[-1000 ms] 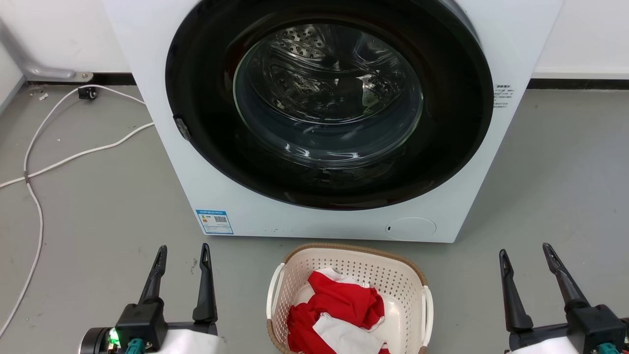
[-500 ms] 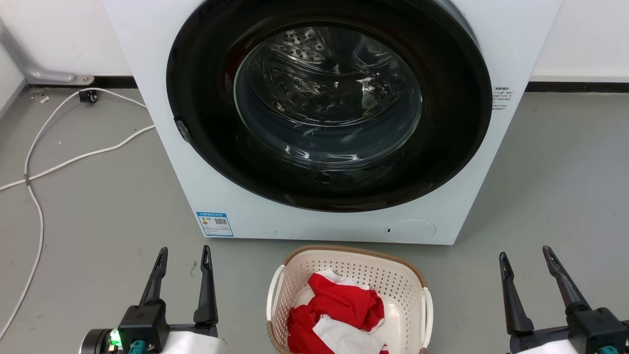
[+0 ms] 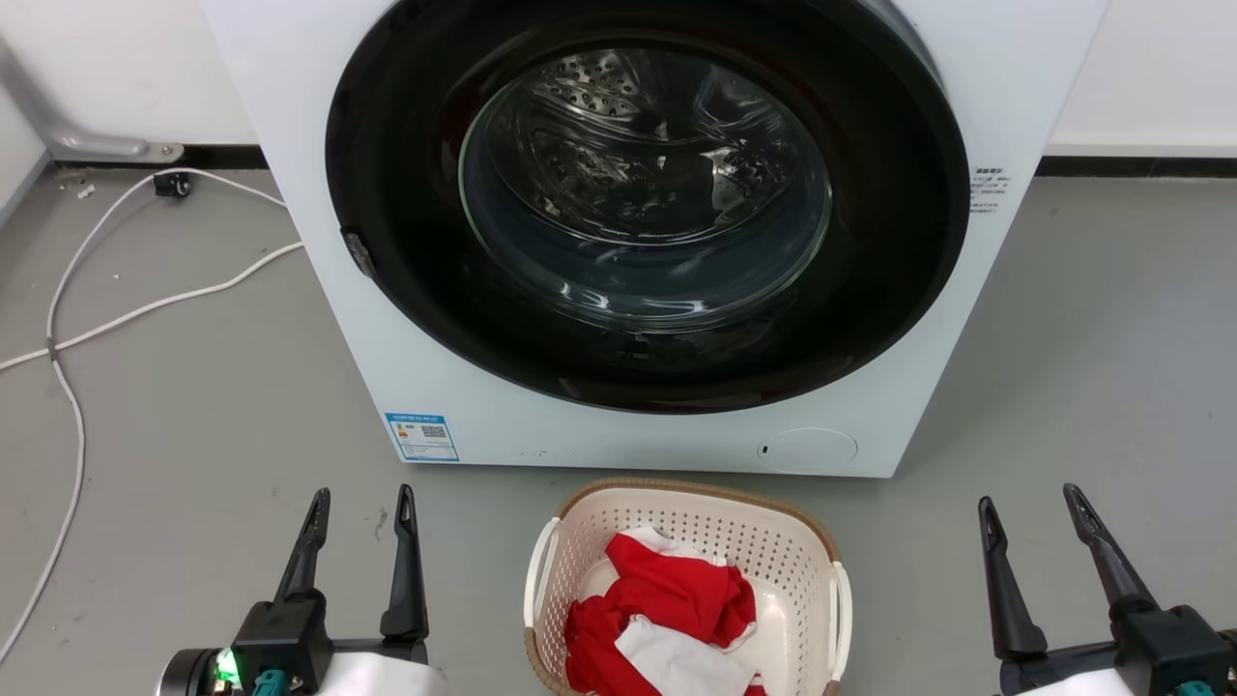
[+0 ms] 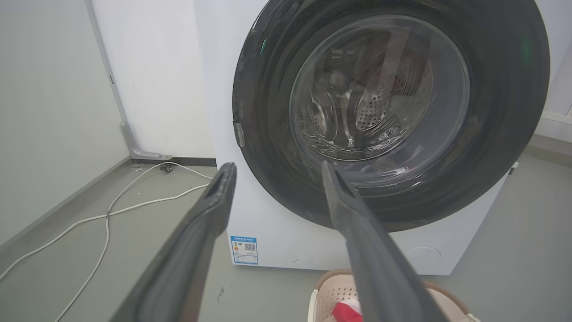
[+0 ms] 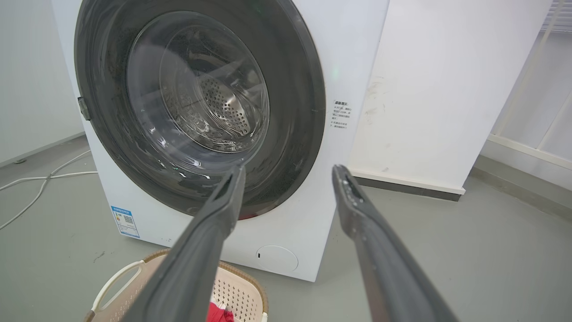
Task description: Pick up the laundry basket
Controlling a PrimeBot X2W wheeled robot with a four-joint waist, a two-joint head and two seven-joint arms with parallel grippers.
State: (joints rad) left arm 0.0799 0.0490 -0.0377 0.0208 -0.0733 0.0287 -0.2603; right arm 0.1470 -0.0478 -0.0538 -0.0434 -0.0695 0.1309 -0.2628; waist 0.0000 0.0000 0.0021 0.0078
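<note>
- Head view is showing the laundry basket (image 3: pixel 696 486) sitting on the floor (image 3: pixel 1092 348) just in front of the washing machine (image 3: pixel 319 242), between the two hands and well apart from both.
- The left hand (image 3: pixel 362 495) is hovering off the basket's left side with its fingers apart and nothing between them. The right hand (image 3: pixel 1027 498) is mirroring it on the right, also spread and empty.
- Judging by this, the hands are waiting wide so that each can come in toward a white side handle (image 3: pixel 532 580); the lift is not yet begun.
- Red and white clothes (image 3: pixel 667 599) are lying heaped inside, so the load is probably light but uneven.
- The floor is looking smooth, grey and hard, so the basket is likely to slide if nudged from one side only.
- A white cable (image 3: pixel 145 309) is trailing across the floor at the left, toward the wall (image 3: pixel 126 58). The machine's round door (image 3: pixel 646 193) is facing the robot and appearing shut.
</note>
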